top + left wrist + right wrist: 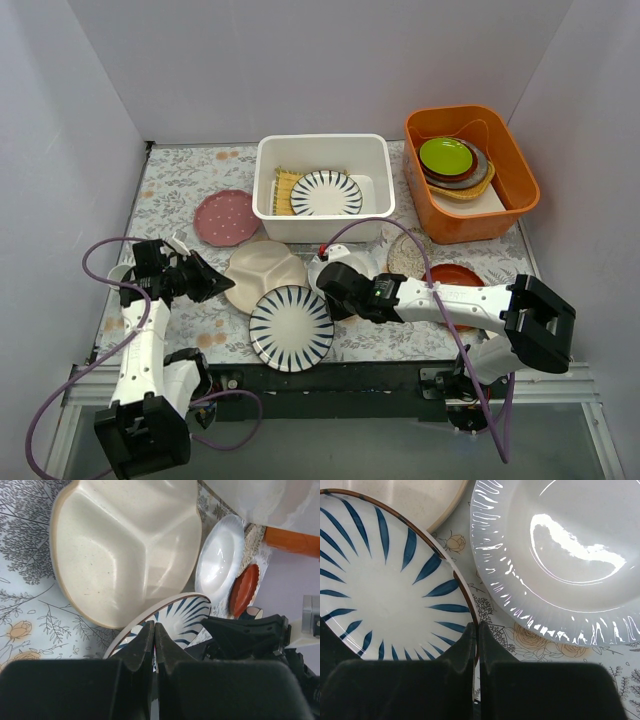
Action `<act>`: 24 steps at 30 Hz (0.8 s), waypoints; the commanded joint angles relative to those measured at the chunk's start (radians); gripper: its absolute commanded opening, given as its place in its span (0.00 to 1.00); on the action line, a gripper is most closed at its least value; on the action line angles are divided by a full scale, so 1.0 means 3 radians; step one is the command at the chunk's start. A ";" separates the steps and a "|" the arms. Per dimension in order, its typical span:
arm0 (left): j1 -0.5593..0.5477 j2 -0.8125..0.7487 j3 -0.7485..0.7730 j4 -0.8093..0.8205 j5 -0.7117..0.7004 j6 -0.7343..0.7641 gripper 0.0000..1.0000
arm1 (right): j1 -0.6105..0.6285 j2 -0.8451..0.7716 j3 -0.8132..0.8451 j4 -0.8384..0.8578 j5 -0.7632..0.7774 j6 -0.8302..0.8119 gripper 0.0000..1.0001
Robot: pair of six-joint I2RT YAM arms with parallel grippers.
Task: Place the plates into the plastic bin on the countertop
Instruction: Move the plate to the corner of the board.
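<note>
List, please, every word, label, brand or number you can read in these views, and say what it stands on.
None: no readable text shows in any view. The white rectangular plastic bin, the orange plastic tub and the blue-striped round plate carry no lettering; the pale countertop bears only ferns and flowers.

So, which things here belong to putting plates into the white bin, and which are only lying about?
For the job: white bin; striped plate inside it; second striped plate; cream three-section plate; pink dotted plate; glossy white plate; beige lacy plate; red-brown plate.
Only lying about: orange tub; stacked green and brown dishes in it; yellow mat in the bin.
</note>
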 commanded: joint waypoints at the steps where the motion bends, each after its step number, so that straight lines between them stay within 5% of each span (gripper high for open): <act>1: -0.0165 -0.0171 -0.0025 -0.0059 -0.0078 0.0015 0.00 | -0.0040 0.0002 0.0016 0.0344 0.0032 0.0050 0.02; 24: -0.2137 0.0223 0.0159 -0.0575 -0.1531 -0.0925 0.00 | -0.0076 0.0058 -0.0071 0.0446 -0.0034 0.0076 0.05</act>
